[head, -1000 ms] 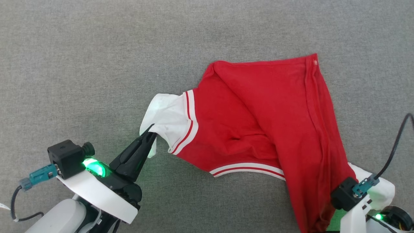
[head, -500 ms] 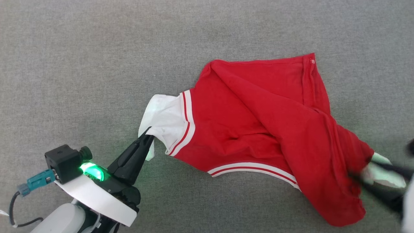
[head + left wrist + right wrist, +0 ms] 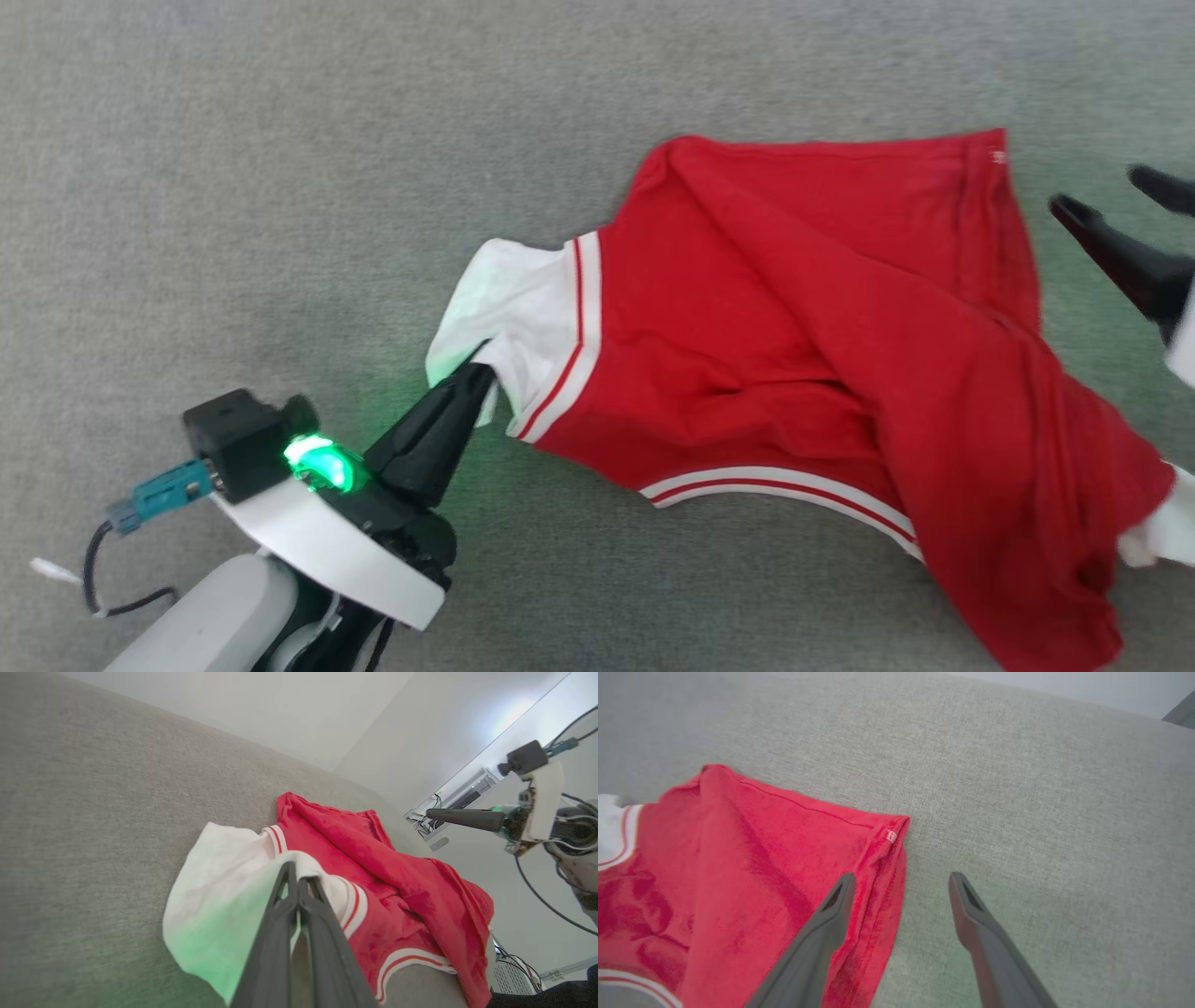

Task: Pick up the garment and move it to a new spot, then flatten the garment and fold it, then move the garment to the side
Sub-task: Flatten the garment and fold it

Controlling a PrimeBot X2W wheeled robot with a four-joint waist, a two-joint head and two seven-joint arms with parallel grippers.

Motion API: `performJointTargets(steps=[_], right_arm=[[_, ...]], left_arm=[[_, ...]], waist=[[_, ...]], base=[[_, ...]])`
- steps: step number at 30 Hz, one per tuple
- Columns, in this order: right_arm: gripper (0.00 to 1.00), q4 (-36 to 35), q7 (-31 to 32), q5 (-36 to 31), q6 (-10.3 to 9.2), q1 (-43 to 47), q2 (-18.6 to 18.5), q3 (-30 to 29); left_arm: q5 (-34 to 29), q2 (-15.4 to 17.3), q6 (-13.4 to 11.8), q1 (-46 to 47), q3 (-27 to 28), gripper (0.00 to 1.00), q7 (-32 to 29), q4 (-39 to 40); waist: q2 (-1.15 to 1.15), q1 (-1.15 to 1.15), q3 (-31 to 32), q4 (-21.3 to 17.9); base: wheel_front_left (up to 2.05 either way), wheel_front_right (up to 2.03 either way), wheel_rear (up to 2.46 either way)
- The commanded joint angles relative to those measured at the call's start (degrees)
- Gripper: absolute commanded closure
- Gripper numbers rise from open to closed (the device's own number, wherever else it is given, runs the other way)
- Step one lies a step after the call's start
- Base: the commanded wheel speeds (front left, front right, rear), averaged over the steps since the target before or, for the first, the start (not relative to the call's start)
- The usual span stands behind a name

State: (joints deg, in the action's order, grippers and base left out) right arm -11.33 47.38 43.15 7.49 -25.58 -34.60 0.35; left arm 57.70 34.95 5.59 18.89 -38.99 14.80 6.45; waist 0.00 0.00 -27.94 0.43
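The garment (image 3: 794, 327) lies crumpled on the grey worktop (image 3: 233, 187), its white sleeve (image 3: 509, 308) clamped in the left tool (image 3: 471, 378). The right tool (image 3: 1094, 187) hovers by the hem, fingers apart. A one-sided pull may bunch the cloth.

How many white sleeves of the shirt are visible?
2. One white sleeve is clamped in the left gripper; the other sleeve peeks out at the garment's lower right, partly hidden.

The left gripper (image 3: 478, 375) is pinched shut on the garment (image 3: 794, 308), while the right gripper (image 3: 1094, 187) hovers with fingers spread wide.
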Motion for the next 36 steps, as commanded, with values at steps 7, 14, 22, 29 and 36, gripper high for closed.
performJointTargets(steps=[7, 14, 22, 29, 36], right_arm=[[0.00, 17.1, 0.1, -5.0, 0.00, -12.8, 0.8, 11.5], [0.36, 23.4, 5.1, -1.6, 0.03, -12.4, -0.6, 21.1], [1.00, 24.9, -1.3, 1.8, 0.13, -14.8, -0.1, 23.1], [1.00, 31.0, -11.9, 2.4, 0.00, -21.2, 2.1, 18.3], [1.00, 38.8, -20.2, 1.4, 0.00, -31.4, 5.1, 11.3]], left_arm=[[-0.8, -2.4, 1.2, 3.5, -1.5, 1.00, 0.0, -2.1], [-0.6, -4.0, 1.7, 4.2, -2.2, 1.00, 0.2, -4.3], [1.0, -3.7, 1.9, 5.2, -3.3, 1.00, 0.3, -8.8], [7.8, -0.1, 2.0, 10.1, -0.7, 1.00, 0.4, -11.0], [14.0, 4.4, 1.9, 21.4, 2.5, 1.00, -1.9, -16.8]], waist=[[0.00, 0.00, -2.6, 3.2], [0.00, 0.00, -2.6, 4.2], [0.00, 0.00, 0.5, 3.6], [0.00, 0.00, 4.9, 2.7], [0.00, 0.00, 5.3, 1.5]], base=[[0.00, 0.00, 0.00], [0.00, 0.00, 0.00], [0.00, 0.00, 0.00], [0.00, 0.00, 0.00], [0.00, 0.00, 0.00]])
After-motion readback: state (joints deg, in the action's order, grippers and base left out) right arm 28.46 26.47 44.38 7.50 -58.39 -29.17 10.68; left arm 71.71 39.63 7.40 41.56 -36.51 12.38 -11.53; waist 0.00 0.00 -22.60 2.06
